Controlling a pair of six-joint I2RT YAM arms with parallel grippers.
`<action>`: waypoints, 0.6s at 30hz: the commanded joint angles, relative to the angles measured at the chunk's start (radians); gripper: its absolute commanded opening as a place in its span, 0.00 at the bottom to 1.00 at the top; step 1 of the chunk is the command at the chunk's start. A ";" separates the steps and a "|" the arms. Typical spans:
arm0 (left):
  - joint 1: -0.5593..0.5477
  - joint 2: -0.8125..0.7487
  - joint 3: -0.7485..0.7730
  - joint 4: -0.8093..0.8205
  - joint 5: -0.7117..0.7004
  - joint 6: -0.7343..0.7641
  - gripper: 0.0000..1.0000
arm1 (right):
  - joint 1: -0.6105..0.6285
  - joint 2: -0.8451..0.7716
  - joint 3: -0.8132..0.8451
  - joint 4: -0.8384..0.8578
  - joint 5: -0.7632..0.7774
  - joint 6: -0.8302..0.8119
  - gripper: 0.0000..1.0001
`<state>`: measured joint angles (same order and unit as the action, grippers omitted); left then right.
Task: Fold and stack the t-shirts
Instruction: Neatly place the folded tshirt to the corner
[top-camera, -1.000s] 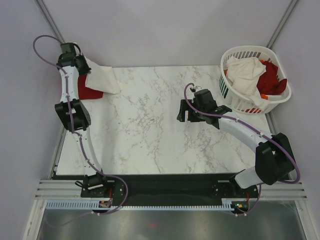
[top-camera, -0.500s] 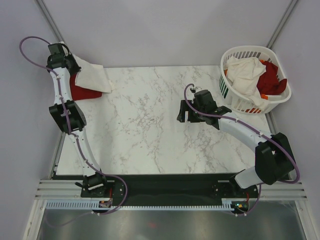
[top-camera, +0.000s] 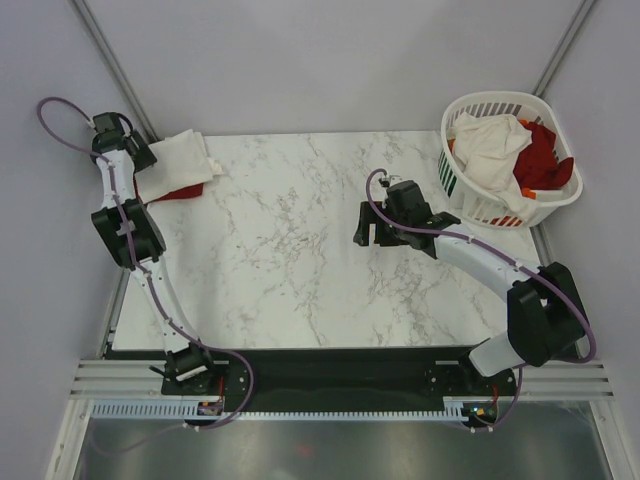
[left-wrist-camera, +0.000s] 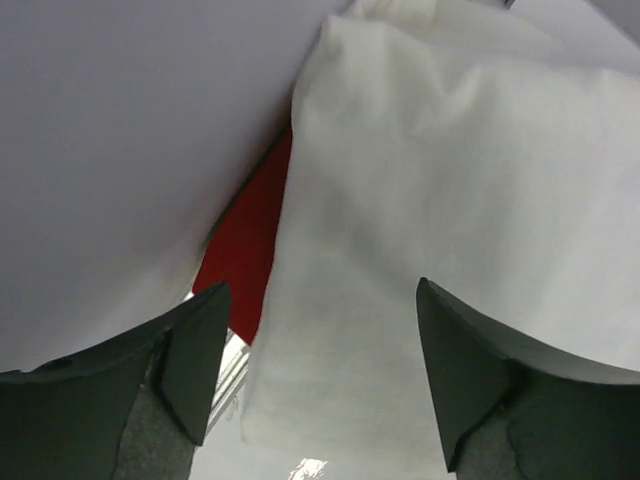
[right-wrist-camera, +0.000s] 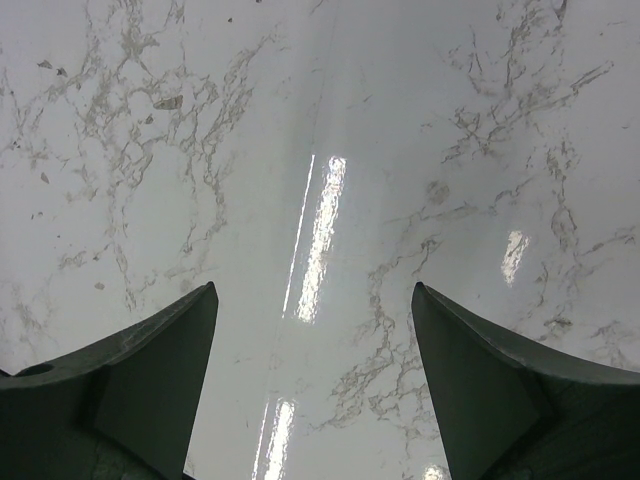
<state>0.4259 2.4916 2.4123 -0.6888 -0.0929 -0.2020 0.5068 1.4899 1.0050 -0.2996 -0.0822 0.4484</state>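
A folded cream-white t-shirt (top-camera: 182, 157) lies on a red t-shirt (top-camera: 176, 192) at the table's far left corner. My left gripper (top-camera: 140, 160) is at the cream shirt's left edge, open, with nothing between its fingers. In the left wrist view the cream t-shirt (left-wrist-camera: 450, 200) fills the space ahead of the left gripper (left-wrist-camera: 320, 380), and the red t-shirt (left-wrist-camera: 250, 250) peeks out at its left side. My right gripper (top-camera: 372, 232) hovers open over bare marble right of centre, and in its own view the right gripper (right-wrist-camera: 315, 380) holds nothing.
A white slatted laundry basket (top-camera: 460, 195) stands at the far right with a crumpled cream t-shirt (top-camera: 492, 148) and a red t-shirt (top-camera: 545, 160) inside. Grey walls (top-camera: 320, 60) close in behind and beside the marble table (top-camera: 290, 250).
My left gripper carried the cream t-shirt left and down, then opened and let it go; the shirt now lies flat on the red one. The right arm has not moved.
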 joint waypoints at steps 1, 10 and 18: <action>0.048 0.076 -0.051 -0.001 -0.028 -0.045 0.84 | 0.004 0.010 0.006 0.019 0.004 -0.002 0.87; 0.109 0.020 -0.113 -0.041 -0.014 -0.111 0.99 | 0.006 -0.003 0.009 0.011 0.006 -0.005 0.87; 0.145 -0.232 -0.228 -0.041 0.007 -0.203 1.00 | 0.006 -0.017 0.012 0.014 0.002 -0.004 0.87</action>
<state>0.4408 2.4233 2.2150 -0.6975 -0.0250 -0.2764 0.5079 1.4910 1.0050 -0.3004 -0.0818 0.4480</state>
